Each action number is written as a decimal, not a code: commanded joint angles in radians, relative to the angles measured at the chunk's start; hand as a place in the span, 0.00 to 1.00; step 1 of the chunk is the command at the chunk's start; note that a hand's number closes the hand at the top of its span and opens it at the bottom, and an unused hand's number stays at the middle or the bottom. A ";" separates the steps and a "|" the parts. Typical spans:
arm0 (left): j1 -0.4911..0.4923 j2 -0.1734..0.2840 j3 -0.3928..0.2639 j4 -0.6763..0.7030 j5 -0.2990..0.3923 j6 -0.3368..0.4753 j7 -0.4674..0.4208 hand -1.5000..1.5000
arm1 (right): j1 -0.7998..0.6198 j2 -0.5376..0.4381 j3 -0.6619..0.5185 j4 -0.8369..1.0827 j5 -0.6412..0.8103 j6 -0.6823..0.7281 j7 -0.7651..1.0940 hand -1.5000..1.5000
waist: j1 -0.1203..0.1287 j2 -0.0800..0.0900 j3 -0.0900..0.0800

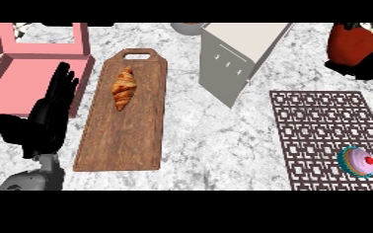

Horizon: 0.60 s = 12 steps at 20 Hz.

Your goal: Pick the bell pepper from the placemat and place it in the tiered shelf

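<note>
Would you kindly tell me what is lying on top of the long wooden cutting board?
One golden-brown croissant lies on the long wooden cutting board, toward its handle end. The rest of the board shows bare wood. Whatever is under the croissant is covered.

Croissant (123, 88) on wooden board (120, 143); cupcake (358, 161) lower right

One wooden cutting board (122, 121) is counted, with one croissant (124, 88) recorded on it. One patterned placemat (320, 138) is listed, with one cupcake (358, 161) at its right edge, along with one grey tiered shelf (237, 59) and one pink box (44, 64). One red bell pepper (353, 47) is noted at the upper right, and one black hand (51, 103) is entered at the left.
</note>
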<state>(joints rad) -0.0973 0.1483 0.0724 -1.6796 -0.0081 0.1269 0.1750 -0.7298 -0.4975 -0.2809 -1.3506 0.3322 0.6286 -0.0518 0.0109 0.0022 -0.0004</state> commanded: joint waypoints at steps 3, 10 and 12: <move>-0.012 -0.024 -0.018 0.001 -0.039 0.024 -0.012 0.50 | -0.031 0.033 0.033 0.141 0.058 -0.112 -0.104 1.00 | -0.003 0.000 0.000; 0.030 -0.034 -0.027 -0.040 -0.034 0.012 -0.019 0.50 | -0.168 0.174 0.096 0.377 0.160 -0.336 -0.167 1.00 | 0.010 0.002 0.000; -0.015 -0.031 -0.025 -0.024 -0.054 0.031 0.029 0.50 | -0.262 0.124 0.058 0.491 0.144 -0.320 -0.193 1.00 | 0.009 0.003 0.001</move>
<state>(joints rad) -0.0897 0.1270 0.0554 -1.7137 -0.0382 0.1388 0.1877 -0.8965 -0.3938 -0.2205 -0.9895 0.4573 0.3697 -0.2186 0.0179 0.0040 0.0005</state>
